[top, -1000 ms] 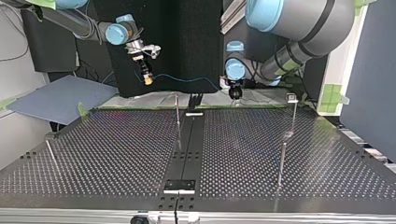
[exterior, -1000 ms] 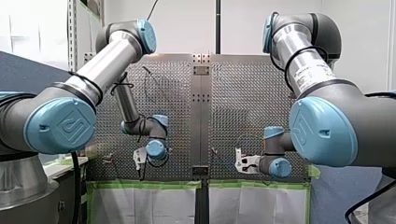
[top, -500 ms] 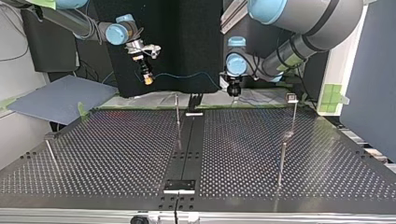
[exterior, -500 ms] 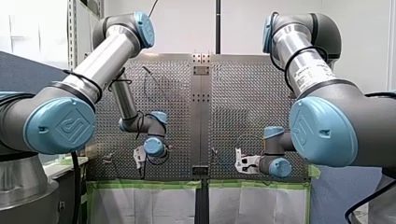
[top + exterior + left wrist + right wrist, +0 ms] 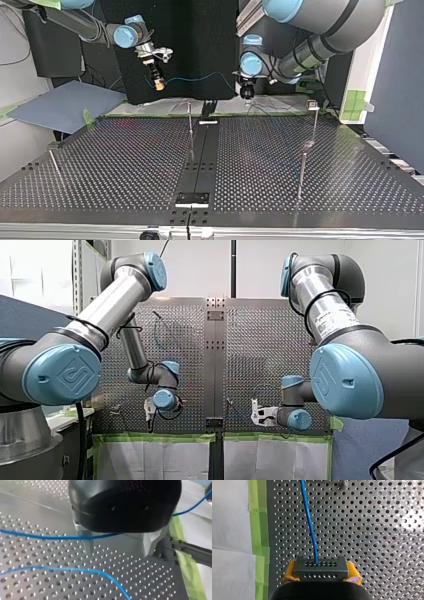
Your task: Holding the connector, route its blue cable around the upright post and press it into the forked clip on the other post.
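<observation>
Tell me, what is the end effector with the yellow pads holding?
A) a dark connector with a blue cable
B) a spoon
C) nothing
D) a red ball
A: in the right wrist view, my right end effector clamps a dark connector between its yellow pads, and the blue cable runs out of it.

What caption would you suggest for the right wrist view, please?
My right gripper clamps the connector between yellow pads, its blue cable running ahead over the perforated table.
</observation>
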Robot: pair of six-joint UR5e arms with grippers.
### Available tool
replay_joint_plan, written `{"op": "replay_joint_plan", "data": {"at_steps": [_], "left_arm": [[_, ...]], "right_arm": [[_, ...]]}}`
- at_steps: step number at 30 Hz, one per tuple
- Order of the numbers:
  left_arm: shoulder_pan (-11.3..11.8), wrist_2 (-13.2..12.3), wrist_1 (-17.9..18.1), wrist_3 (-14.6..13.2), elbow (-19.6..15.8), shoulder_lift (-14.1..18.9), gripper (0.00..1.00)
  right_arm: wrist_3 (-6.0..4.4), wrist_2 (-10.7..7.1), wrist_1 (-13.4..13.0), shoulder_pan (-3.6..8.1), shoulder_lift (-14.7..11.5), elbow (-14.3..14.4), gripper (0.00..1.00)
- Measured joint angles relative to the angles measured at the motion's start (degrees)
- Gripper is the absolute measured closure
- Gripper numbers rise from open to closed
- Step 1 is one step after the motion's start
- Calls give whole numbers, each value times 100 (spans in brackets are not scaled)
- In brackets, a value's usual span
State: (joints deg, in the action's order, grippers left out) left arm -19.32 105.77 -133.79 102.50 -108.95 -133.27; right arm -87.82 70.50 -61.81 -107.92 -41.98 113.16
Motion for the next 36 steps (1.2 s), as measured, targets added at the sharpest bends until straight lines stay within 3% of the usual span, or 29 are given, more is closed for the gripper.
{"op": "replay_joint_plan", "data": {"at_steps": [18,36], "left_arm": [[-270,87,4,-1056,28,-54,1],[-385,510,-773,-1992,651,-888,1]], "right_arm": [[-3,0,-13,-27,0,0,100],[0,-2,-16,-27,0,1,100]]}}
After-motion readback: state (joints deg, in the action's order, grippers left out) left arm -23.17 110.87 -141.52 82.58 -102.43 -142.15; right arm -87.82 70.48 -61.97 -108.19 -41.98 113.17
